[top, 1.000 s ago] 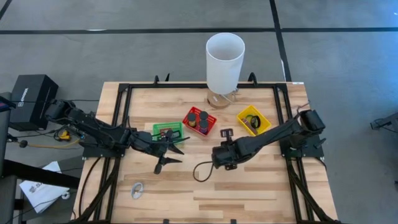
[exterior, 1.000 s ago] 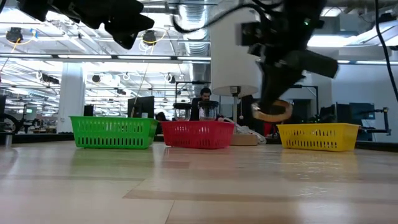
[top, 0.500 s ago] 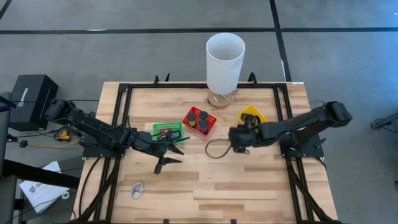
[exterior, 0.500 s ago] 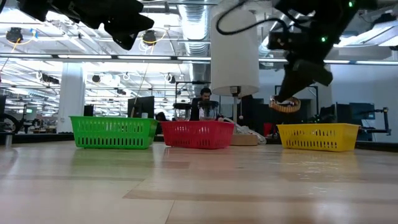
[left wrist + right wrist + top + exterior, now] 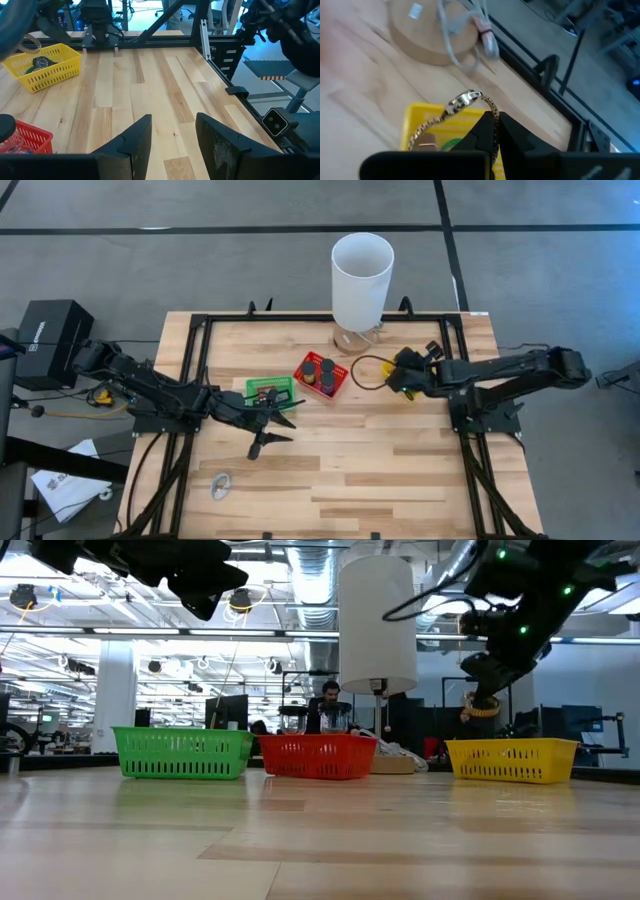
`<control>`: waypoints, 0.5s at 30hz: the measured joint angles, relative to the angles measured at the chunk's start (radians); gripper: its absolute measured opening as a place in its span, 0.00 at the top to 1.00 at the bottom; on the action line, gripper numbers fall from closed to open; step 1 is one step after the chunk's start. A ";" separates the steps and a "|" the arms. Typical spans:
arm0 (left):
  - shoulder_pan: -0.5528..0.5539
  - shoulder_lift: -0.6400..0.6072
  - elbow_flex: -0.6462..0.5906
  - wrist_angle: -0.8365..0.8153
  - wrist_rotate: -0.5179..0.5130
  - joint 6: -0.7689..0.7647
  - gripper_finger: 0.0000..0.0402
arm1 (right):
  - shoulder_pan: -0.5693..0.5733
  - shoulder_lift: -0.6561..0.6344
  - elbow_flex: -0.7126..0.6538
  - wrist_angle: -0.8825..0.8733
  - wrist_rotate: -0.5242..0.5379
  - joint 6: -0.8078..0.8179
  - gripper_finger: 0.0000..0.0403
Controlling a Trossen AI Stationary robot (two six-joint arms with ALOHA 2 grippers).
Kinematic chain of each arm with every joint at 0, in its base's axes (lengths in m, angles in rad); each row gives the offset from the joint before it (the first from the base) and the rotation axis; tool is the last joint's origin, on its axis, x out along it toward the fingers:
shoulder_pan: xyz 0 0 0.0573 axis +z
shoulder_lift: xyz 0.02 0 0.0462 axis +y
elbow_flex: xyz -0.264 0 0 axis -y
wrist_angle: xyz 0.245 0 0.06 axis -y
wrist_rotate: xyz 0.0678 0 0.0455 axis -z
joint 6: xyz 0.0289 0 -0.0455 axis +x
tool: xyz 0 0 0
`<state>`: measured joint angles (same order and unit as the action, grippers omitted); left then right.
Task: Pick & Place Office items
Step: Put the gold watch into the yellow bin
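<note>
Right gripper (image 5: 397, 372) is above the yellow basket (image 5: 421, 366), fingers pinched tight on a thin band loop (image 5: 367, 372). In the right wrist view the band (image 5: 451, 111) arcs up from between the fingers, with the yellow basket (image 5: 427, 125) right beneath. In the top view the loop is hidden under the gripper.

Judgement: the step is dropping the band into the yellow basket. To do it well:
- Shift the gripper toward the basket's middle before releasing, so the whole loop is over the basket, not over bare table.
- Come down close to the rim first. The band looks light and floppy; dropped from height it may drape over the wall or spring out.
- Open fully and lift straight up, since the band could snag on a fingertip.
- Something dark already lies in the basket (image 5: 42, 63); there's room beside it.

Left gripper (image 5: 270, 420) waits by the green basket (image 5: 264, 388), fingers spread and holding nothing. The silvery clip (image 5: 220, 485) lies alone near the table's front-left, well apart from both arms. Jars with black lids sit in the red basket.
</note>
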<state>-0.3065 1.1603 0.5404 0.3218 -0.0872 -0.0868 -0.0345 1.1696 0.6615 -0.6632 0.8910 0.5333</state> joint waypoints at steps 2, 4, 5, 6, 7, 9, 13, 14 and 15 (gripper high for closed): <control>0.000 0.000 0.000 0.000 0.000 0.000 0.63 | -0.018 0.014 -0.012 0.007 0.001 0.002 0.98; 0.000 0.000 0.000 0.000 0.000 0.000 0.63 | -0.039 0.030 -0.031 0.016 0.001 0.001 0.98; 0.000 0.000 0.000 0.000 0.000 0.000 0.63 | -0.048 0.042 -0.038 0.023 0.000 0.002 0.98; 0.000 0.000 0.000 0.000 0.000 0.000 0.63 | -0.058 0.053 -0.046 0.023 0.000 0.002 0.98; 0.000 0.000 0.000 0.000 0.000 0.000 0.63 | -0.067 0.065 -0.050 0.018 0.000 0.002 0.98; 0.000 0.000 0.000 0.000 0.000 0.000 0.63 | -0.081 0.089 -0.050 0.024 0.000 0.003 0.98; 0.000 0.000 0.000 0.000 0.000 0.000 0.63 | -0.094 0.131 -0.050 0.066 0.000 0.006 0.98; 0.000 0.000 0.000 0.000 0.001 0.000 0.63 | -0.095 0.142 -0.050 0.075 0.000 0.006 0.98; 0.000 0.000 0.000 0.000 0.001 0.000 0.63 | -0.098 0.153 -0.050 0.079 0.000 0.006 0.98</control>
<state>-0.3065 1.1603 0.5404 0.3222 -0.0865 -0.0868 -0.1324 1.3221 0.6117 -0.5844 0.8914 0.5395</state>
